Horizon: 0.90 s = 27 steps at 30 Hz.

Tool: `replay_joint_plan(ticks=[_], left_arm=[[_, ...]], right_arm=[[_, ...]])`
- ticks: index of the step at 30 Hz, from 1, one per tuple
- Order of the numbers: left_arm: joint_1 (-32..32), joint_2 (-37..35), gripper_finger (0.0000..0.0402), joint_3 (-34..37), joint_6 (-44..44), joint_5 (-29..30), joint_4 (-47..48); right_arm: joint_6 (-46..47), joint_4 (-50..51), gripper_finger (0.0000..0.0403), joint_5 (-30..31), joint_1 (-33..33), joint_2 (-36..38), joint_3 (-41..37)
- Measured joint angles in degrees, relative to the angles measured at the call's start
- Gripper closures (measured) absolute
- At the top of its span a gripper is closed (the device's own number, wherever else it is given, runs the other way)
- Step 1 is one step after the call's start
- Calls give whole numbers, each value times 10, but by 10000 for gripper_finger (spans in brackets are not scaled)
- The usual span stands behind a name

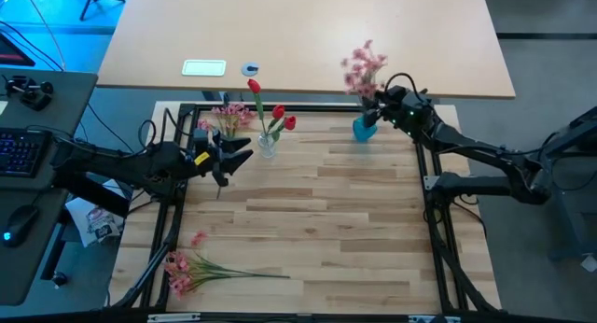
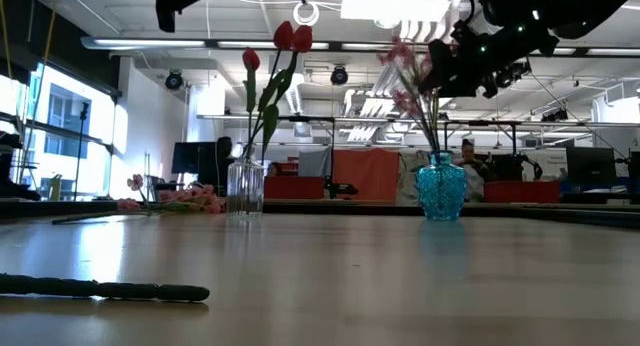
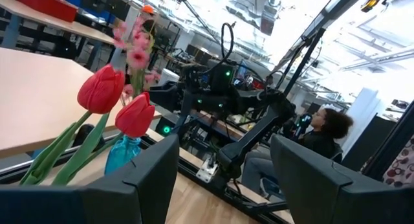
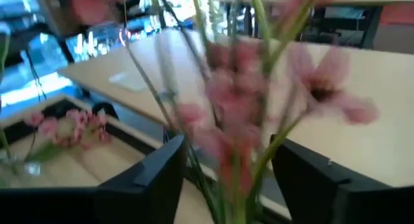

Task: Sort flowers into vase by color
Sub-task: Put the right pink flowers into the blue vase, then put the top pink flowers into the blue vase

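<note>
A clear glass vase (image 1: 268, 144) (image 2: 245, 187) at the far left of the table holds three red tulips (image 1: 280, 116) (image 3: 102, 89). My left gripper (image 1: 244, 155) (image 3: 223, 146) hovers open just left of it and touches nothing. A blue vase (image 1: 364, 128) (image 2: 440, 190) at the far right holds a spray of pink blossoms (image 1: 364, 66) (image 4: 233, 114). My right gripper (image 1: 375, 104) (image 4: 226, 146) is open at that spray, a finger on either side of its green stems. One pink spray (image 1: 187, 263) lies at the near left corner, another (image 1: 229, 116) by the far left edge.
A dark frame (image 1: 424, 188) runs around the wooden worktop. A larger table (image 1: 308, 34) behind it carries a white card (image 1: 203, 67) and a small round thing (image 1: 249, 69). The middle and near right of the worktop (image 1: 345, 239) are bare. A person (image 3: 326, 136) sits beyond the table.
</note>
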<state>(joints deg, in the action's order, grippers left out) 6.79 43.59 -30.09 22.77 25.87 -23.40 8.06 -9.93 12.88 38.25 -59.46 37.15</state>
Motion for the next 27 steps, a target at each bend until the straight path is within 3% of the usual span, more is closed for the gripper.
replay_joint_plan(ticks=[4,9,20,22,27], left_arm=[[0,0,170,0,0,0,8],[0,0,170,0,0,0,16],[0,-18,171,-2,-6,-12,21],[-3,-18,173,-22,36,4,79],[-25,22,186,-126,111,17,386]], right_arm=[[-4,45,148,0,-5,0,7],[9,72,135,-9,-5,27,7],[54,144,137,-41,-5,196,8],[84,147,137,-66,-5,225,8],[149,166,137,-132,-5,264,8]])
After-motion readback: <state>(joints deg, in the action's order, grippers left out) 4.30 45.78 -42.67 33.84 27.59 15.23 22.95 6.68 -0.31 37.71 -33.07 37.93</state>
